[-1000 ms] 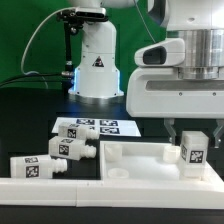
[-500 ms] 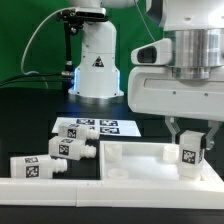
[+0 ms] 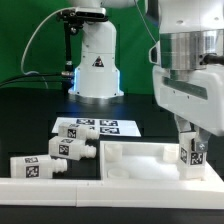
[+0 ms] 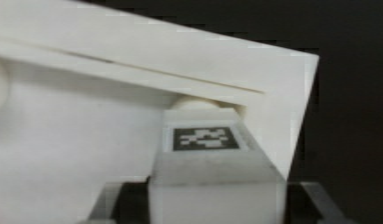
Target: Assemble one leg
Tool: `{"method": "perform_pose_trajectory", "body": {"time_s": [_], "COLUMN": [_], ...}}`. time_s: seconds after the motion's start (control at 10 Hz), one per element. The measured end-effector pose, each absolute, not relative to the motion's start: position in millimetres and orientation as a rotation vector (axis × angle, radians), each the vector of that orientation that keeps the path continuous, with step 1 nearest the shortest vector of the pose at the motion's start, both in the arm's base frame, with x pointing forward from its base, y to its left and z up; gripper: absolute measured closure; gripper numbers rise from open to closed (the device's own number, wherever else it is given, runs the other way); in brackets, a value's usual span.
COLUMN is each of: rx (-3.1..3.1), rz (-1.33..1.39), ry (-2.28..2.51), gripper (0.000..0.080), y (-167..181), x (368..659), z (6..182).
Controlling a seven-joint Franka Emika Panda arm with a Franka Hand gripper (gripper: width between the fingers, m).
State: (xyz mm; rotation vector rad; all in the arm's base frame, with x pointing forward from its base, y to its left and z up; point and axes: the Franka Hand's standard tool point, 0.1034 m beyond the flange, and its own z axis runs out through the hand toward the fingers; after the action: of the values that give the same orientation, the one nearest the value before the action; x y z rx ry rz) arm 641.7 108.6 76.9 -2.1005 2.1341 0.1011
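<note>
My gripper (image 3: 193, 152) is shut on a white leg (image 3: 194, 157) with a black-and-white tag, holding it upright over the right part of the large white tray-like panel (image 3: 140, 158). In the wrist view the leg (image 4: 214, 165) sits between my two dark fingers (image 4: 126, 205), its round stub end against the panel's (image 4: 99, 110) inner corner. Three more legs lie at the exterior view's left: one (image 3: 72, 149) beside the panel, one (image 3: 32, 166) nearer the front, one partly hidden (image 3: 38, 157) behind them.
The marker board (image 3: 98, 128) lies behind the panel. The robot's white base (image 3: 95, 62) stands at the back with cables. A white rail (image 3: 60, 188) runs along the front. The table is black.
My wrist has turned about its vertical axis while staying over the panel's right part; my gripper has closed on the leg, which has shifted slightly.
</note>
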Motion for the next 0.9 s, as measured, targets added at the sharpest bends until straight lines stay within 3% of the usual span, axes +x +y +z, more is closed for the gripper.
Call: {"method": "perform_pose_trajectory", "body": {"time_s": [0.1,0.2,0.4,0.9], "rx": [-2.127,-2.158,-2.349,-2.754], "rz": [0.098,0.095,0.071,0.01], "ry": [2.108,2.075,1.849,1.158], "gripper": [0.044,0.044,0.0199,0.015], "y": [108.9,109.0,111.2,126.2], "x": [641.5,641.5,641.4,633.2], "z": [76.6,76.4,78.1,77.6]}}
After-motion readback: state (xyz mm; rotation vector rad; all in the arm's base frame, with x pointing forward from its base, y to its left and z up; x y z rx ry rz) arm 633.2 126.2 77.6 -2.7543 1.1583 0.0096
